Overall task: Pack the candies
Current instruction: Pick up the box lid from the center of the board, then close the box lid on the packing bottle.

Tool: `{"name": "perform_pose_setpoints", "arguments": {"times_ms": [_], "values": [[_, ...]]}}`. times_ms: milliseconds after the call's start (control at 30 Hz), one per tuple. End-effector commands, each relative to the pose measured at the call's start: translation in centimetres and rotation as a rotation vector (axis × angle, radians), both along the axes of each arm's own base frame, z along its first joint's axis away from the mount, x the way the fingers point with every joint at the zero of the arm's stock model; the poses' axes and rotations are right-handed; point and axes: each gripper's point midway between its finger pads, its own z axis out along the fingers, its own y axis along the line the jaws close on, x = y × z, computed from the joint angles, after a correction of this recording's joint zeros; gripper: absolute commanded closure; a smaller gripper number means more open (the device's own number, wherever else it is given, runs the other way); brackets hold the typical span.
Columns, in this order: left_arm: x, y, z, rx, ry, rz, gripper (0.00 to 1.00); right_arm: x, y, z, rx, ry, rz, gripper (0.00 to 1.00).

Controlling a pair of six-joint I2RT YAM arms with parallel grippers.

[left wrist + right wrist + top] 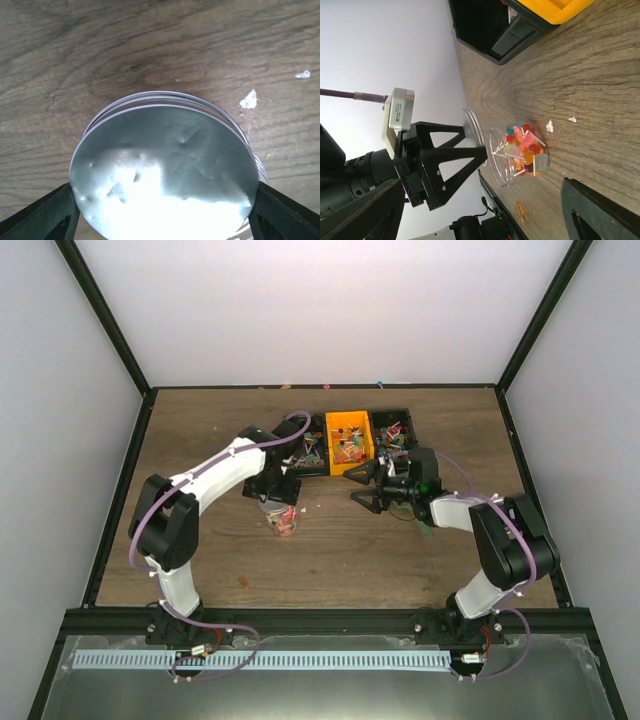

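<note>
The left end effector (pixel 165 212) is clamped across a metal lid (pixel 165 150), holding it just above the mouth of the clear jar (pixel 512 160). The danger is a skewed landing: a tilted or off-centre lid could catch the rim, tip the jar on the desk (pixel 200 440) and spill the candies (pixel 522 147). These lie at the jar's bottom, directly beneath the lid. The right end effector (pixel 362 487) hangs released and empty, to the jar's right.

Overhead and sideways right-wrist views share the jar (pixel 284 524) (pixel 512 155).
</note>
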Motion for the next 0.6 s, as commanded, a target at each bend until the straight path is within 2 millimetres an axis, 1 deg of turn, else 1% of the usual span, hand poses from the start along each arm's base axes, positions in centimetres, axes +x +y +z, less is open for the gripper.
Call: {"name": "perform_pose_setpoints", "arguments": {"times_ms": [0, 167, 300, 567], "values": [[-0.6, -1.2, 2.2, -0.025, -0.036, -0.009, 0.14, -0.7, 0.1, 0.2, -0.009, -0.019, 0.007, 0.13], [-1.7, -2.2, 2.0, -0.026, -0.021, -0.034, 0.14, -0.9, 0.0, 0.3, -0.009, -0.021, 0.008, 0.13], [-2.0, -2.7, 1.7, -0.03, -0.016, -0.044, 0.14, -1.0, 0.0, 0.3, -0.014, -0.023, 0.006, 0.13], [-2.8, -2.6, 1.0, -0.02, 0.005, -0.058, 0.14, -1.4, -0.2, 0.1, -0.023, -0.019, 0.009, 0.13]]}}
